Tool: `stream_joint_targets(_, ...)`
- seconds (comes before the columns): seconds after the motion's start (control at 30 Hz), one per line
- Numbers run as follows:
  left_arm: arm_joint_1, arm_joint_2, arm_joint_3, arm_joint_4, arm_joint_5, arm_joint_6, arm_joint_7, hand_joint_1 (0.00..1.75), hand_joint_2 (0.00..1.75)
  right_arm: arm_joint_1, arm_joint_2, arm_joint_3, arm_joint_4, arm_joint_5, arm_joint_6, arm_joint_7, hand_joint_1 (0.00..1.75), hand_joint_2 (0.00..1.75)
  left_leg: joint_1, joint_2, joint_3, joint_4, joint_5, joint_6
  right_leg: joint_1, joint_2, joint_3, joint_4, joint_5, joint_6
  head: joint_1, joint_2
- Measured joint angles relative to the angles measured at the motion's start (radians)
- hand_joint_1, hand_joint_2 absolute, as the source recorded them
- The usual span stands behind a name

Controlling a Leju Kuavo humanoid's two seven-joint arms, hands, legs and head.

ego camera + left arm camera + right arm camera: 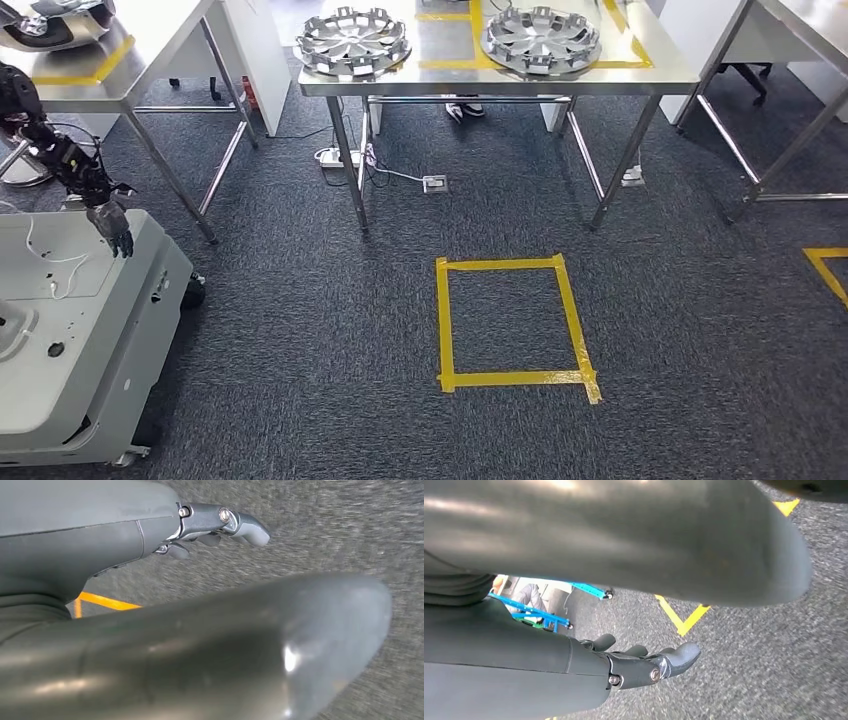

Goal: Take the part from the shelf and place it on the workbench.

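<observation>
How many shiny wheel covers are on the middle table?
2. One wheel cover lies at the left end of the table; the other wheel cover lies right of it, inside yellow tape. More could lie beyond the picture's top edge.

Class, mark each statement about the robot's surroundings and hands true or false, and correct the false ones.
1. Two silver wheel covers lie on the steel table. True: left cover, right cover.
2. A red tape square marks the carpet. False: the tape square is yellow.
3. The left hand holds a part. False: it holds nothing.
4. The right hand holds nothing. True.
5. Someone's shoes show beneath the table. True.
</observation>
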Motion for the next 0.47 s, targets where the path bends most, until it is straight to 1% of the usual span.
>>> stream_joint_targets(0.03, -0.003, -0.001, 0.004, 0.0, 0.0, -0.005, -0.013, 0.0, 0.0, -0.003, 0.0, -0.001, 0.0, 0.002, 0.0, -0.004, 0.0, 0.0, -0.003, -0.002, -0.003, -0.005, -0.001, 0.007, 0.001, -0.007, 0.001, -0.002, 0.002, 0.007, 0.0, 0.0)
stream_joint_targets(0.07, -0.005, -0.002, 0.007, -0.001, 0.0, -0.008, -0.025, 0.0, 0.0, -0.006, 0.0, -0.001, 0.0, 0.005, 0.0, -0.008, 0.0, 0.0, -0.004, -0.012, -0.007, -0.007, 0.004, 0.015, 0.001, -0.015, 0.004, -0.005, 0.005, 0.014, 0.001, 0.0)
stream_joint_targets(0.1, -0.008, -0.003, 0.01, -0.001, 0.0, -0.01, -0.034, 0.0, 0.0, -0.009, 0.001, -0.001, 0.0, 0.009, 0.0, -0.01, 0.0, 0.0, -0.002, -0.021, -0.009, -0.01, 0.008, 0.023, -0.001, -0.01, 0.005, -0.006, 0.005, 0.021, 0.001, 0.0)
stream_joint_targets(0.13, -0.013, -0.004, 0.014, -0.001, 0.0, -0.011, -0.039, 0.0, 0.0, -0.011, 0.002, -0.001, 0.0, 0.013, 0.0, -0.011, 0.0, 0.0, -0.001, -0.03, -0.008, -0.013, 0.013, 0.031, -0.004, 0.008, 0.003, 0.003, -0.005, 0.027, 0.001, 0.0)
stream_joint_targets(0.17, -0.019, -0.005, 0.017, -0.001, -0.002, -0.011, -0.041, 0.0, 0.0, -0.011, 0.003, -0.001, 0.0, 0.017, 0.0, -0.009, 0.0, 0.0, 0.001, -0.039, -0.008, -0.016, 0.019, 0.038, -0.005, 0.035, -0.007, 0.031, -0.028, 0.032, 0.001, 0.0)
stream_joint_targets(0.2, -0.025, -0.007, 0.02, -0.001, -0.004, -0.011, -0.04, 0.0, 0.0, -0.01, 0.004, -0.001, 0.0, 0.021, 0.0, -0.006, 0.0, 0.0, 0.002, -0.049, -0.009, -0.017, 0.024, 0.044, -0.006, 0.065, -0.026, 0.079, -0.061, 0.034, 0.001, 0.0)
stream_joint_targets(0.23, -0.031, -0.008, 0.021, -0.001, -0.008, -0.01, -0.035, 0.0, 0.0, -0.008, 0.005, -0.001, 0.0, 0.025, 0.0, -0.001, 0.0, 0.0, 0.0, -0.06, -0.013, -0.017, 0.028, 0.049, -0.005, 0.087, -0.053, 0.143, -0.099, 0.033, 0.002, 0.0)
stream_joint_targets(0.27, -0.034, -0.008, 0.022, -0.001, -0.012, -0.01, -0.029, 0.0, 0.0, -0.006, 0.005, -0.001, 0.0, 0.028, 0.0, 0.006, 0.0, 0.0, -0.002, -0.072, -0.016, -0.016, 0.031, 0.052, -0.003, 0.097, -0.08, 0.208, -0.129, 0.032, 0.002, 0.0)
stream_joint_targets(0.3, -0.035, -0.008, 0.022, 0.0, -0.016, -0.009, -0.021, 0.0, 0.0, -0.004, 0.005, -0.001, 0.0, 0.03, 0.0, 0.014, 0.0, 0.0, -0.004, -0.084, -0.019, -0.015, 0.033, 0.053, -0.001, 0.101, -0.098, 0.252, -0.142, 0.03, 0.002, 0.0)
stream_joint_targets(0.33, -0.034, -0.008, 0.022, 0.0, -0.019, -0.008, -0.013, 0.0, 0.0, -0.004, 0.006, -0.001, 0.0, 0.031, 0.0, 0.021, 0.0, 0.0, -0.006, -0.097, -0.021, -0.014, 0.035, 0.054, 0.001, 0.103, -0.101, 0.262, -0.135, 0.027, 0.002, 0.0)
stream_joint_targets(0.37, -0.031, -0.008, 0.022, 0.001, -0.023, -0.006, -0.006, 0.0, 0.0, -0.004, 0.006, -0.001, 0.0, 0.03, 0.0, 0.028, 0.0, 0.0, -0.008, -0.111, -0.022, -0.012, 0.036, 0.053, 0.003, 0.106, -0.084, 0.232, -0.111, 0.022, 0.002, 0.0)
stream_joint_targets(0.4, -0.029, -0.008, 0.022, 0.002, -0.026, -0.005, -0.001, 0.0, 0.0, -0.004, 0.006, -0.001, 0.0, 0.029, 0.0, 0.034, 0.0, 0.0, -0.009, -0.124, -0.023, -0.011, 0.037, 0.052, 0.005, 0.117, -0.051, 0.17, -0.076, 0.016, 0.002, 0.0)
stream_joint_targets(0.43, -0.027, -0.009, 0.022, 0.002, -0.028, -0.005, 0.003, 0.0, 0.0, -0.004, 0.006, -0.001, 0.0, 0.028, 0.0, 0.038, 0.0, 0.0, -0.01, -0.135, -0.024, -0.01, 0.038, 0.05, 0.005, 0.139, -0.015, 0.099, -0.049, 0.009, 0.002, 0.0)
stream_joint_targets(0.47, -0.026, -0.009, 0.022, 0.002, -0.03, -0.004, 0.005, 0.0, 0.0, -0.004, 0.006, -0.001, 0.0, 0.026, 0.0, 0.04, 0.0, 0.0, -0.01, -0.141, -0.024, -0.009, 0.039, 0.049, 0.006, 0.15, 0.006, 0.059, -0.033, 0.005, 0.002, 0.0)
